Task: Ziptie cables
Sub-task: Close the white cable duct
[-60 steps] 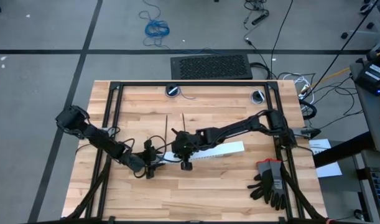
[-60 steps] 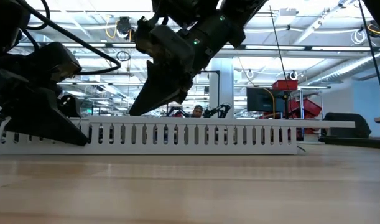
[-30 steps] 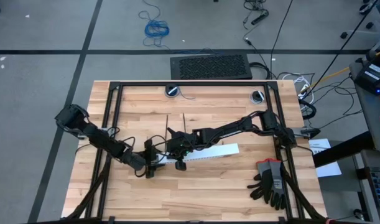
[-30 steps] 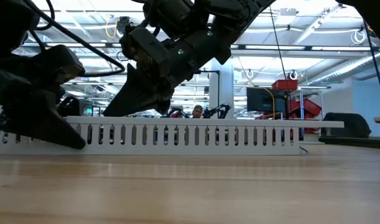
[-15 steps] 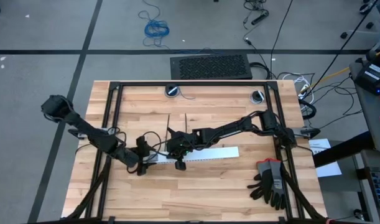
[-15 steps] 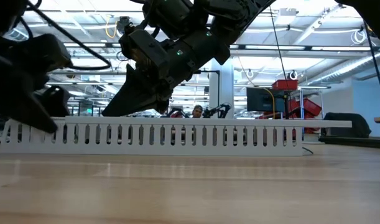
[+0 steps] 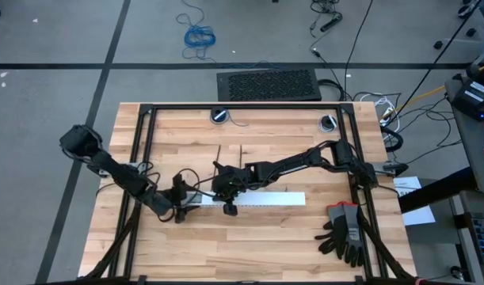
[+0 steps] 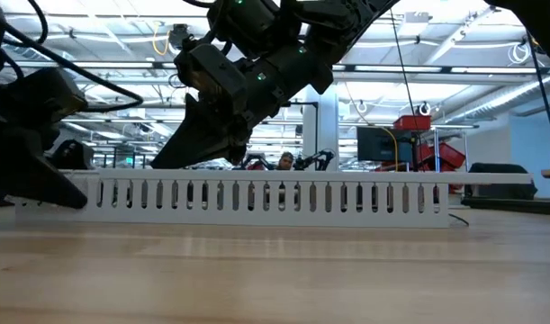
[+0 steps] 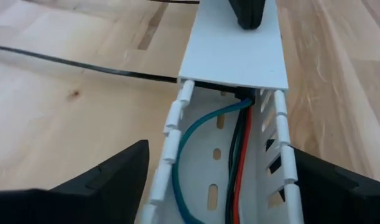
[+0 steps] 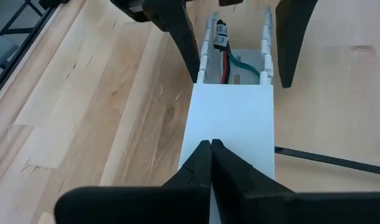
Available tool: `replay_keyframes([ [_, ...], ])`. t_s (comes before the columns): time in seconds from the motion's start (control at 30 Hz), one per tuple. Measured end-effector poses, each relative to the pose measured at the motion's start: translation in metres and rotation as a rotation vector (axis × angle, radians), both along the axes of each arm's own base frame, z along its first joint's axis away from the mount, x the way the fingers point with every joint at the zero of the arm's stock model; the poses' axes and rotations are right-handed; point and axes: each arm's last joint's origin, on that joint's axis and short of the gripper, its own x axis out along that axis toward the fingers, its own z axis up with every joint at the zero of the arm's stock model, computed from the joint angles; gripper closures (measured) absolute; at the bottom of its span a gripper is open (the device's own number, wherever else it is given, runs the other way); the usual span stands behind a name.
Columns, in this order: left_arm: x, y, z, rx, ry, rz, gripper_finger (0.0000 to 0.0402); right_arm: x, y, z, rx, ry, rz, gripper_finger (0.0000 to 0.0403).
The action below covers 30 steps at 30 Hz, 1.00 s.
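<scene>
A white slotted strip [image 7: 249, 198], a channel with a flat cover, lies across the middle of the table. The cables [image 9: 236, 143], thin green, red, blue and dark wires, lie inside it and show at its open left end [image 10: 230, 62]. Two zipties [image 7: 219, 154] lie flat just beyond the strip; one also shows in the left wrist view [image 9: 84, 65]. My left gripper [image 7: 181, 210] is open, with one finger on each side of the strip's left end. My right gripper [image 7: 228, 207] is shut above the cover. My left gripper has its fingers [image 9: 109, 177] along both slotted walls of the strip's left end; I cannot tell whether they touch it. My right gripper presses its shut fingertips [image 10: 202, 155] down on the flat white cover [image 10: 233, 118], near the cover's left end. It comes slanting from above and from the right. The strip rests flat on the table.
A pair of black gloves [image 7: 344, 229] lies at the near right. Black frame rails [image 7: 139, 158] run along the table's left, right and far sides. Two round fittings [image 7: 219, 115] sit near the far edge. Bare wood lies in front of the strip.
My left gripper has drawn back a little toward the table's left edge, so that the strip's open left end shows between its fingers. The strip's right end has swung a little toward the near edge, and it lies straighter across the table. My right gripper stays shut on the cover.
</scene>
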Motion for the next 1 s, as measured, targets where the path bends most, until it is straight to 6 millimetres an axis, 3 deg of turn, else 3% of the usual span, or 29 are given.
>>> replay_keyframes([
  [0.37, 0.013, -0.004, -0.017, 0.019, -0.051, -0.013, 0.0162, -0.003, 0.0, -0.001, 0.009, 0.039, 0.003, 0.0403],
  [1.0, 0.019, -0.007, -0.013, -0.01, -0.087, -0.008, 0.017, 0.001, 0.0, 0.001, 0.019, -0.022, 0.033, 0.0403],
])
